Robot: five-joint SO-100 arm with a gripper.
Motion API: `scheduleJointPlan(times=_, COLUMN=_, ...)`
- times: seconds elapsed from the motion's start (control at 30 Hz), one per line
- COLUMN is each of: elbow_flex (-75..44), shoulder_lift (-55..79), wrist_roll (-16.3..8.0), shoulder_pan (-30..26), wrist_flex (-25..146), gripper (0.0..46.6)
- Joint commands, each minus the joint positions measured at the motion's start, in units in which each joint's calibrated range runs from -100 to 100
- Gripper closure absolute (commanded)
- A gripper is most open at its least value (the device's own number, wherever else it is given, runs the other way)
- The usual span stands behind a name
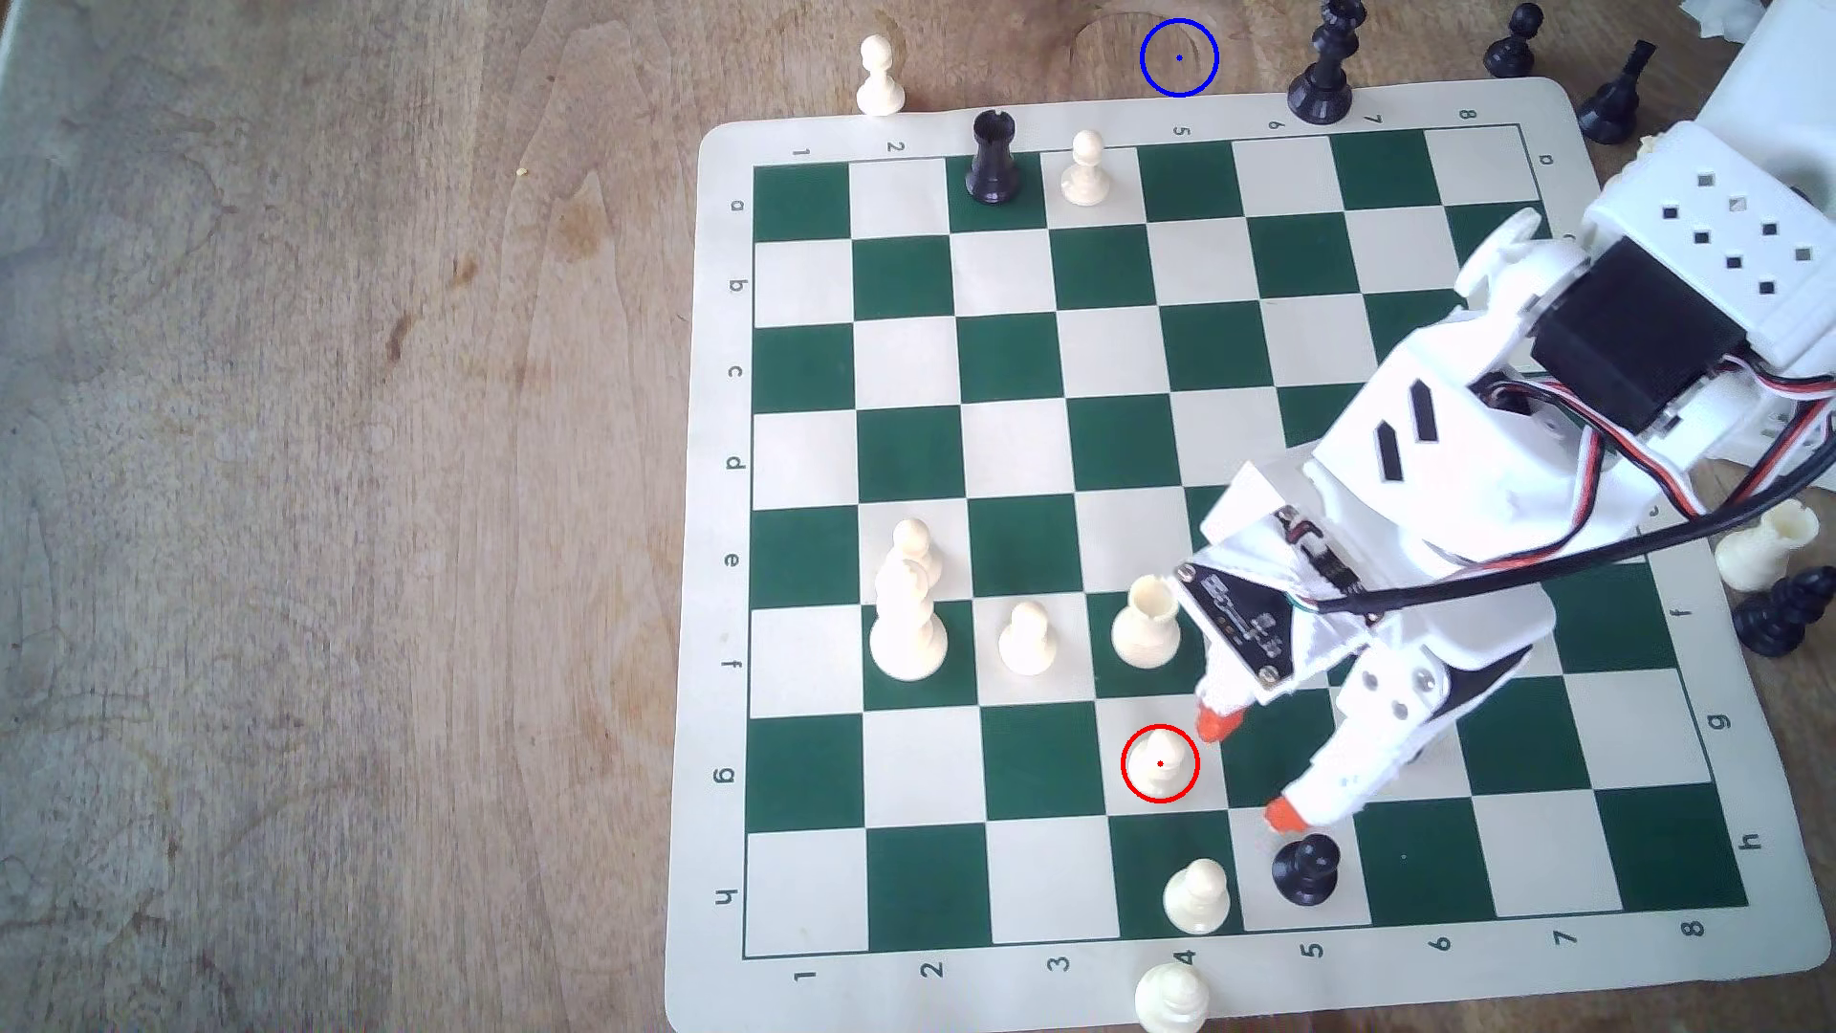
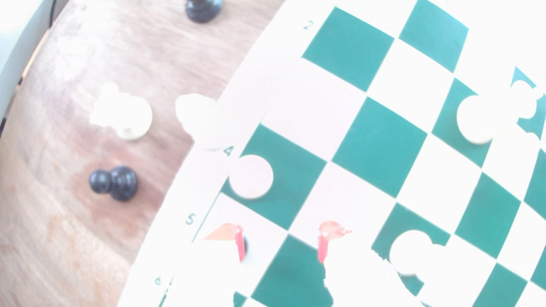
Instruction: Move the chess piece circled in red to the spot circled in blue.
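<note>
Here the gripper (image 1: 1247,770) hangs with its 2 orange-tipped fingers (image 1: 1214,723) partly open and empty, just beside the red-circled white pawn (image 1: 1159,765) on square g4. To grasp cleanly, it should probably slide toward the exterior view's left until the tips straddle the collar, avoiding the black pawn (image 1: 1304,869) nearby; the blue-circled spot (image 1: 1178,58) lies far off, beyond the chessboard (image 1: 1192,109)

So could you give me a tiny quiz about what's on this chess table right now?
1. True or false: the gripper already holds the circled white pawn.
2. The blue circle lies on: A) a green square B) bare wood beyond the board C) the black rook.
3. What colour are the gripper's fingertips?

Key: 1 false, it is open beside the pawn; 2 B; 3 orange.
</note>
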Motion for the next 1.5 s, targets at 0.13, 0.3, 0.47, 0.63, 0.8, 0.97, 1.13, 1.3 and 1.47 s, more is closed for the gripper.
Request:
scheduleJointPlan(times=0.13, elbow_flex=-2.7, shoulder_lift=1.8, wrist_roll=0.2, shoulder_pan=1.9, wrist_flex=-2.1, gripper=32.8)
scheduleJointPlan(times=0.3, elbow_flex=-1.9, shoulder_lift=4.3, wrist_roll=0.3, shoulder_pan=2.6, wrist_flex=-3.4, gripper=32.3)
scheduleJointPlan(times=0.47, elbow_flex=-1.9, shoulder_lift=5.1, wrist_roll=0.3, shoulder_pan=3.3, wrist_flex=-4.1, gripper=32.1)
scheduleJointPlan(times=0.63, elbow_flex=-1.8, shoulder_lift=6.5, wrist_roll=0.3, shoulder_pan=4.2, wrist_flex=-5.0, gripper=32.1)
scheduleJointPlan(times=0.8, elbow_flex=-1.7, shoulder_lift=7.7, wrist_roll=0.0, shoulder_pan=4.1, wrist_flex=-6.3, gripper=32.1)
scheduleJointPlan(times=0.97, elbow_flex=-1.7, shoulder_lift=8.8, wrist_roll=0.0, shoulder_pan=4.2, wrist_flex=-6.9, gripper=32.2)
scheduleJointPlan(times=1.13, elbow_flex=-1.7, shoulder_lift=8.8, wrist_roll=-0.2, shoulder_pan=4.0, wrist_flex=-7.8, gripper=32.5)
scheduleJointPlan(times=1.3, elbow_flex=-0.5, shoulder_lift=8.8, wrist_roll=-0.3, shoulder_pan=3.8, wrist_flex=-9.1, gripper=32.8)
scheduleJointPlan(times=1.47, elbow_flex=-0.3, shoulder_lift=8.6, wrist_roll=-0.3, shoulder_pan=3.6, wrist_flex=-9.1, gripper=33.1)
